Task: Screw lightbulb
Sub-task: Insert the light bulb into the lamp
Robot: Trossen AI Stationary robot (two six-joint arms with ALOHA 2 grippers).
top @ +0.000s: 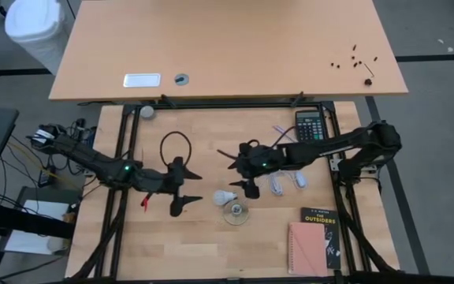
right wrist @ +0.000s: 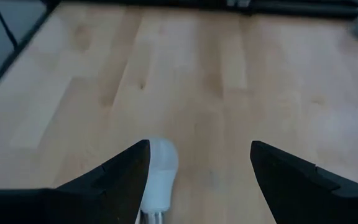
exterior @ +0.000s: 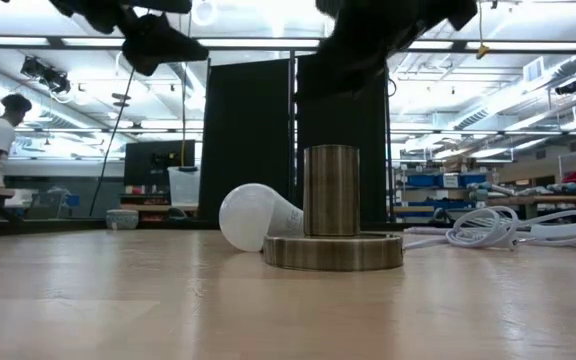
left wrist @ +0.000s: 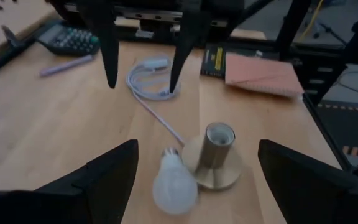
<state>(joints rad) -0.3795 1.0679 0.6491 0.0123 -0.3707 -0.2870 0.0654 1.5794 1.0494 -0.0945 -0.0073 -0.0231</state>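
With the lightbulb lying loose beside the socket, both the right gripper and left gripper hang open-fingered, seemingly ready to pick up.

High: overhead, straight down, far | Low: tabletop level, close, facing room | Wrists: angled down, near | Shared: small white pear-shaped lightbulb beside round brass-coloured metal socket on pale wooden table
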